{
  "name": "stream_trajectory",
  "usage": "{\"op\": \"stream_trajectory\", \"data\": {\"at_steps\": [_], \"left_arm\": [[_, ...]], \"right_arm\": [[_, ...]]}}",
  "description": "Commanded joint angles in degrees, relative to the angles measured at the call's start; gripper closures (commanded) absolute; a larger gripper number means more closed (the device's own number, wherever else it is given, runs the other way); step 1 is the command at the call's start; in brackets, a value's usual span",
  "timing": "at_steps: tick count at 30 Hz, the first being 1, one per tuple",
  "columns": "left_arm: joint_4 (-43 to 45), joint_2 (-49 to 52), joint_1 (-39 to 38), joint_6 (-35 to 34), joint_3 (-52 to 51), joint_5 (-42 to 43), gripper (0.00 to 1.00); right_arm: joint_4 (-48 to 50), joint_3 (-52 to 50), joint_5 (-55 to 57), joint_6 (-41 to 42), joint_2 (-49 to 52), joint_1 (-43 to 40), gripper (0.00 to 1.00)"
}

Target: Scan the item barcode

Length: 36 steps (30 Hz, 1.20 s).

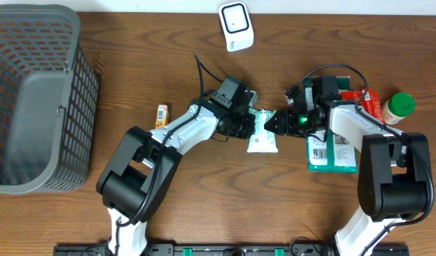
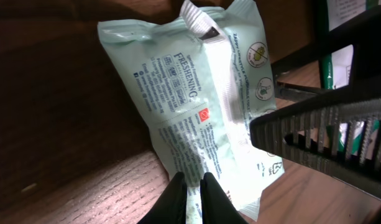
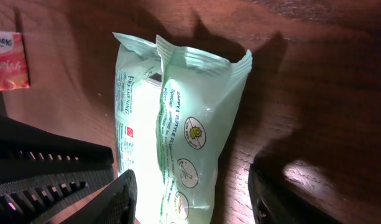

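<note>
The left tool (image 2: 193,182) is pinching the pale green packet (image 2: 196,106) by its edge; the right tool (image 3: 191,190) is hovering spread around it. Next, likely: presenting it to the scanner (image 1: 236,26).

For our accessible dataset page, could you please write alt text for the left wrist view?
A pale green packet fills the view, pinched at its lower edge by the shut left tool, with a wooden table behind. The open right tool, black and ribbed, reaches in from the right.
</note>
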Motion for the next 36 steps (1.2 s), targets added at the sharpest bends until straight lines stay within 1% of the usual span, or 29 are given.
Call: {"op": "stream_trajectory", "data": {"at_steps": [1,9,14,23,31,36], "left_arm": [[0.1,0.9,-0.5,-0.7,-0.5,-1.7,0.88],[0.4,0.9,-2.3,-0.7,-0.5,-2.3,0.88],[0.0,0.9,-2.6,-0.7,-0.6,-6.2,0.89],[0.1,1.6,-2.6,-0.7,-0.9,-6.2,0.88],[0.1,5.5,-2.6,-0.7,-0.9,-6.2,0.88],[0.1,6.0,-2.6,-0.7,-0.9,-6.1,0.88]], "right_arm": [[-0.5,-1.6,2.0,0.6,1.1,0.8,0.46],[-0.5,-1.6,2.0,0.5,1.1,0.8,0.46],[-0.5,-1.6,2.0,0.5,1.1,0.8,0.46],[-0.9,-1.6,2.0,0.5,1.1,0.8,0.48],[-0.3,-1.6,1.9,0.5,1.1,0.8,0.47],[0.2,-1.6,-2.6,0.5,1.1,0.8,0.49]]}}
